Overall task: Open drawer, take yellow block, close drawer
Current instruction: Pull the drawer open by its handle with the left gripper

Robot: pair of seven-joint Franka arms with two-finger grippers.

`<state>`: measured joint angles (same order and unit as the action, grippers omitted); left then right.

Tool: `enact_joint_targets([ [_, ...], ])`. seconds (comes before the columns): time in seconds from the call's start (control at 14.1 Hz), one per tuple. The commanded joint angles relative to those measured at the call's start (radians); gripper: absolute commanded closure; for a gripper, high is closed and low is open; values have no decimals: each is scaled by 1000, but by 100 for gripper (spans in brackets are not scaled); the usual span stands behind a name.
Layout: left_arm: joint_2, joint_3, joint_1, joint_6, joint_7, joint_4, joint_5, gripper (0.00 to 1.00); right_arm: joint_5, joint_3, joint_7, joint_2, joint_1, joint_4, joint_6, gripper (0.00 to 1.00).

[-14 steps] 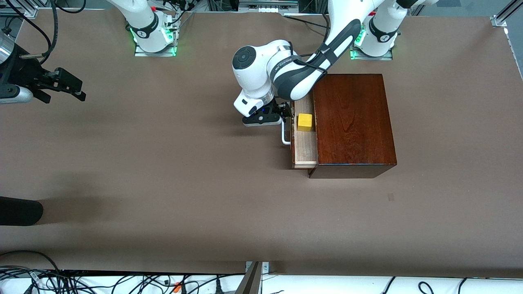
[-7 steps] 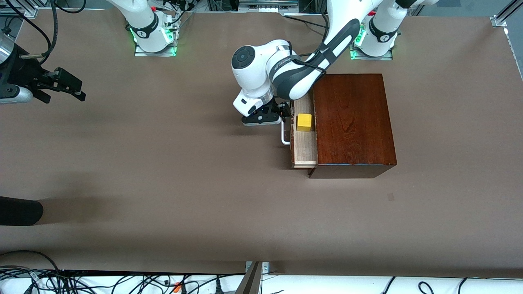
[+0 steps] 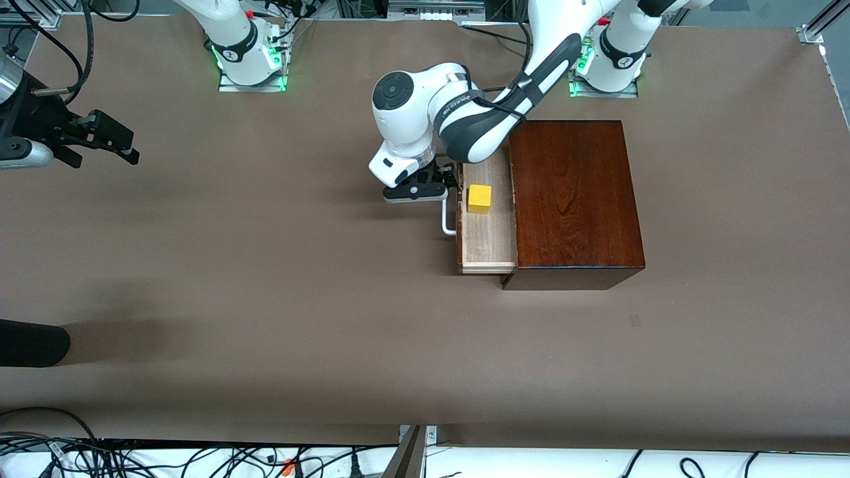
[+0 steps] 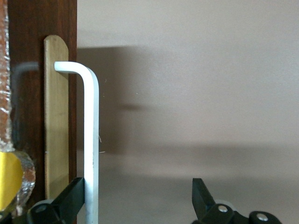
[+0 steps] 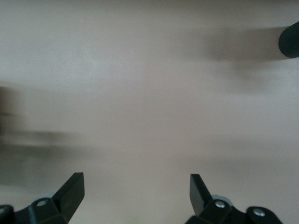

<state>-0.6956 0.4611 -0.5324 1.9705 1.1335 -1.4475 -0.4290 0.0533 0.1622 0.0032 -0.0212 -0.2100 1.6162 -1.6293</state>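
The drawer point(image 3: 490, 234) of the dark reddish-brown wooden box point(image 3: 574, 199) stands partly pulled out and shows its pale interior. Inside it sits the yellow block point(image 3: 479, 198), near the drawer front. My left gripper point(image 3: 452, 190) is open at the white bar handle point(image 3: 449, 220). In the left wrist view the handle point(image 4: 92, 140) lies against one finger point(image 4: 74, 193), the other finger stands well apart, and an edge of the yellow block point(image 4: 8, 179) shows. My right gripper point(image 3: 126, 147) waits open over bare table at the right arm's end, with nothing between its jaws point(image 5: 136, 191).
A dark rounded object point(image 3: 33, 342) lies on the table near the right arm's end, nearer the front camera; it also shows in the right wrist view point(image 5: 289, 39). Cables run along the table's front edge point(image 3: 199, 458). Brown table surface point(image 3: 299, 279) spreads in front of the drawer.
The drawer has slid farther out of the box toward the right arm's end, carrying the yellow block with it. My left gripper moved the same way at the handle. The right arm stayed still.
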Motion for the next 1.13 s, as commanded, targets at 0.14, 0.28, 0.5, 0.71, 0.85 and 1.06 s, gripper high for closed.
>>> enact_joint_targets([
  [0.14, -45, 10, -32, 18, 43, 59, 29, 0, 0, 5, 1, 4, 6, -15, 16, 0],
  [0.28, -53, 11, -34, 19, 49, 73, 30, 0, 0, 5, 0, 4, 6, -15, 16, 0],
  [0.5, -74, 11, -47, 19, 94, 110, 30, 0, 0, 5, 0, 4, 6, -15, 16, 0],
  [0.71, -81, 13, -47, 19, 103, 127, 38, 0, 0, 7, 0, 4, 6, -15, 16, 0],
  [0.85, -79, 13, -47, 19, 103, 136, 45, 0, 0, 5, 0, 4, 6, -15, 16, 0],
  [1.06, -81, 13, -57, 18, 100, 157, 52, 0, 0, 7, 0, 4, 6, -15, 16, 0],
])
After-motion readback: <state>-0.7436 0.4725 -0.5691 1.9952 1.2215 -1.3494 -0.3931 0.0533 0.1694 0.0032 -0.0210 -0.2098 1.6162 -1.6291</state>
